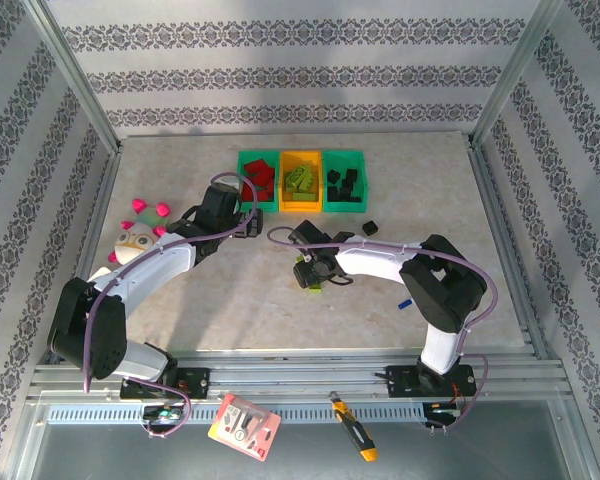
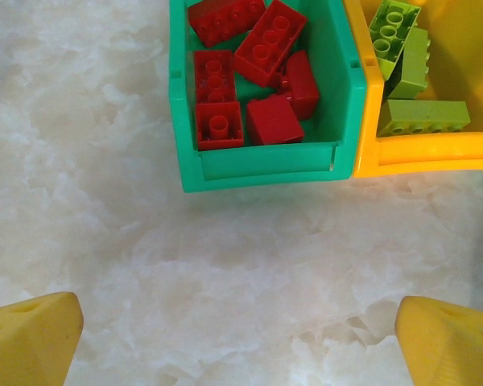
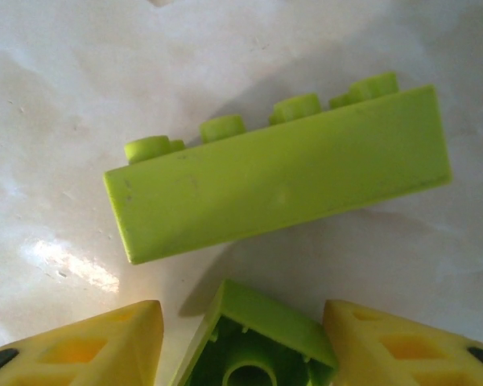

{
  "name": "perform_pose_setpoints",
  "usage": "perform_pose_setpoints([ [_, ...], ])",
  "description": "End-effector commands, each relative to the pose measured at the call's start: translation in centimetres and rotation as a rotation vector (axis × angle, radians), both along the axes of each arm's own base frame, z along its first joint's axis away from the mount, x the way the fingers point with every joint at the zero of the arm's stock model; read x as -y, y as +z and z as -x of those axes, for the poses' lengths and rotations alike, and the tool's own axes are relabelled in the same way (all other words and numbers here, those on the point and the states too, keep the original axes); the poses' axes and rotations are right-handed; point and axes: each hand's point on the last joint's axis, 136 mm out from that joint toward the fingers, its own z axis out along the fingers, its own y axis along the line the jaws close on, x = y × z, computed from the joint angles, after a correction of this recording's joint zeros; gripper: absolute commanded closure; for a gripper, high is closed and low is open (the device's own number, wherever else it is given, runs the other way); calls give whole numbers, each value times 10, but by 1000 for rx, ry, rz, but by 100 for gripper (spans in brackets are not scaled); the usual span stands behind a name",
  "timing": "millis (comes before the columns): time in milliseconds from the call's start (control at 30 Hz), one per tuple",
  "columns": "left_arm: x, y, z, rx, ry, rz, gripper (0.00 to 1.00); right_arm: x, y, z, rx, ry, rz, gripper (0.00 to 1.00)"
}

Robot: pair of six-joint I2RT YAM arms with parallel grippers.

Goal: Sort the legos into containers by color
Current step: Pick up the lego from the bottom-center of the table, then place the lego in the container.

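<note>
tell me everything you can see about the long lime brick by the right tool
The long lime brick looks like glossy plastic, slightly scuffed, with a smooth long side facing the camera and round studs along its far edge. It lies slanted on the pale table, ungripped. A smaller lime brick sits close by, between the fingers of the right tool; whether the two bricks touch is unclear.
</note>
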Motion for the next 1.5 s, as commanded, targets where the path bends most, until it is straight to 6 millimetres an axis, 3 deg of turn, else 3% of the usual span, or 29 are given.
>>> perform_pose_setpoints([
  [0, -4, 9, -4, 27, 25, 33, 1, 2, 8, 5, 0, -5, -2, 48],
  [500, -5, 13, -4, 36, 24, 30, 1, -2, 16, -5, 22, -17, -17, 74],
  [633, -3, 15, -3, 37, 14, 40, 1, -2, 34, -7, 54, -28, -45, 74],
  [767, 1, 13, 2, 35, -11, 63, 1, -2, 65, -21, 129, -59, -115, 75],
  [933, 17, 14, 11, 85, -101, 132, 1, -7, 109, -72, 281, -107, -205, 75],
  [1067, 23, 15, 22, 128, -158, 148, 1, -11, 134, -131, 407, -136, -236, 75],
  [1300, 44, 5, 44, 148, -253, 149, 1, -16, 135, -228, 506, -207, -272, 75],
  [1467, 75, -5, 57, 169, -369, 116, 1, -24, 129, -271, 536, -213, -278, 73],
])
